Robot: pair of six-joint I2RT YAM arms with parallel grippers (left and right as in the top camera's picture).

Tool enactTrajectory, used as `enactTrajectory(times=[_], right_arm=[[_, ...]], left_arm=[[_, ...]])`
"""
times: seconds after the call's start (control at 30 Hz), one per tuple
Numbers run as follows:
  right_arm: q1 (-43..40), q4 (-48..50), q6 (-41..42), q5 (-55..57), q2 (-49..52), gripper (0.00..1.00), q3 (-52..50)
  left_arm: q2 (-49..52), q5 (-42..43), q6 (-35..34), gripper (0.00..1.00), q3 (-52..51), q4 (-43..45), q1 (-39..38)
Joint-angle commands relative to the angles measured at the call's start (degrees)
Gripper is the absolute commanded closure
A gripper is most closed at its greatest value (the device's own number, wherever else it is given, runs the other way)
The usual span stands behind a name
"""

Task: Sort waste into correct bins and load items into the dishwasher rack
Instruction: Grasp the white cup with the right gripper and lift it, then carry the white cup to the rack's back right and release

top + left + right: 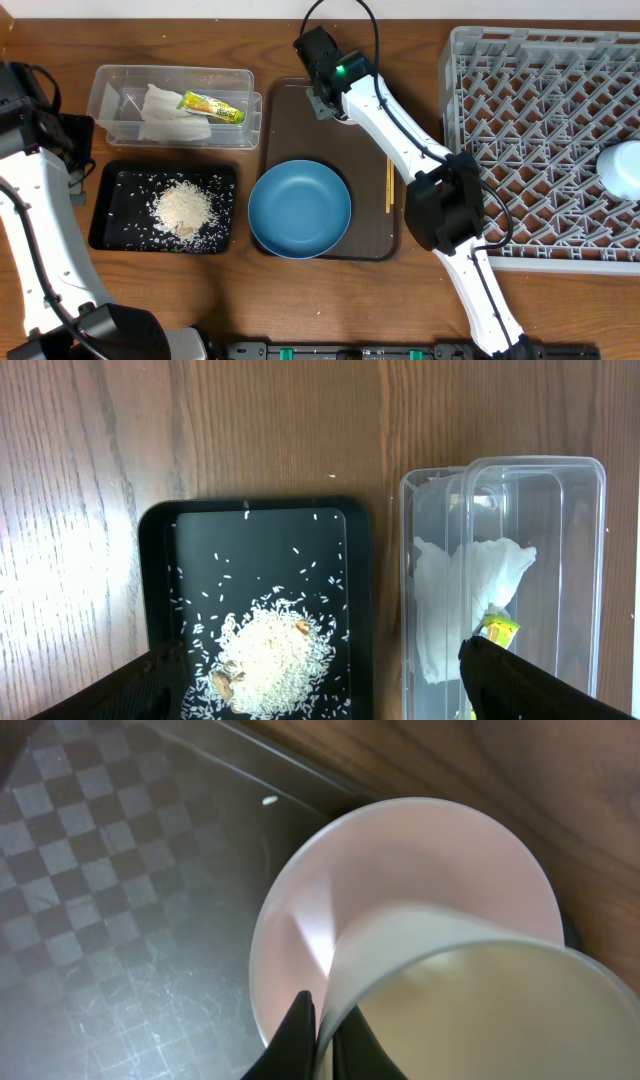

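The left gripper [310, 665] hovers over the two bins with its jaws spread wide and nothing between them. The clear container [110, 85] holds the crumpled napkin [165, 115] and the yellow-green wrapper [212, 108]. Just in front of it, the black tray [100, 215] carries the rice [185, 210]. On the brown tray [285, 120] the dark-blue plate [299, 208] sits at the near end. At the far end the right gripper [318, 1020] is pinched closed on the wall of the white cup [480, 1010], which stands inside the pink bowl [400, 860]. The chopsticks [389, 185] lie along the brown tray's right edge. The grey rack [540, 150] holds the light-blue bowl [622, 168] at its right side.
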Motion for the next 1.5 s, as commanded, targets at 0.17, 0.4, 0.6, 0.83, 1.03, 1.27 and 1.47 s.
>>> enactTrajectory(times=[0.17,0.4,0.6,0.83,1.03,1.27,1.47], right_arm=[[-1.01,-2.67,1.79,3.85,-7.23,0.99,5.55],[-8.83,-4.52,0.42,4.0,-20.22,0.99,6.8],[-25.59,-8.81,0.04,-2.23,-25.77,0.99,6.8],[-50.53,-10.23,-2.6,-40.26,-24.33,0.99,3.87],[-63.39,-6.86,-7.87,-61.88,-20.22,0.99,-1.66],[-70.01,9.4,-7.41,-78.31,-17.16,0.99,-12.13],[-71.65,25.42,-2.91,-85.02,-16.28,0.99,-21.14]], left_arm=[[0.22,-0.33,0.13,0.11,0.15,-0.28,0.26],[0.22,-0.33,0.13,0.11,0.15,-0.28,0.26],[0.22,-0.33,0.13,0.11,0.15,-0.28,0.26],[0.22,-0.33,0.13,0.11,0.15,-0.28,0.26],[0.22,-0.33,0.13,0.11,0.15,-0.28,0.26],[0.22,-0.33,0.13,0.11,0.15,-0.28,0.26],[0.22,-0.33,0.13,0.11,0.15,-0.28,0.26]])
